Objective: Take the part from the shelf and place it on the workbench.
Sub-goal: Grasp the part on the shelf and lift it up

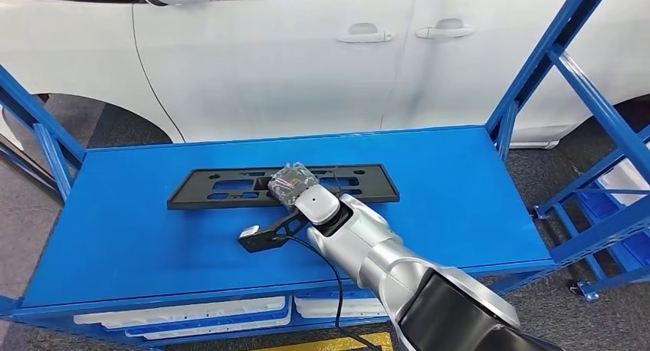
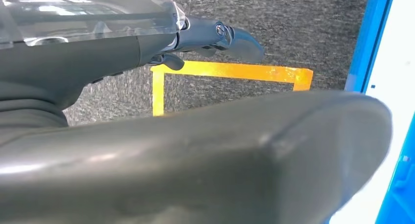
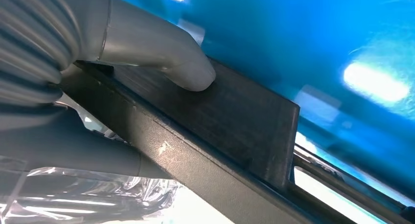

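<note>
A long flat black plastic part [image 1: 222,188] with several cut-outs lies across the blue shelf top [image 1: 138,236]. My right hand [image 1: 293,184], wrapped in clear film, reaches in from the lower right and sits on the part's middle near edge. Close up, the grey thumb [image 3: 161,57] presses on the part's underside, with the film-covered fingers [image 3: 88,194] over its top, so the hand grips it. The part looks level with the shelf. My left hand [image 2: 147,48] hangs over the floor, its dark fingers [image 2: 230,35] stretched out, holding nothing.
A white car [image 1: 306,52] stands close behind the shelf. Blue frame posts rise at the right [image 1: 536,67] and left [image 1: 38,129]. White bins [image 1: 192,316] sit on the tier below. Yellow tape [image 2: 230,72] marks the grey floor.
</note>
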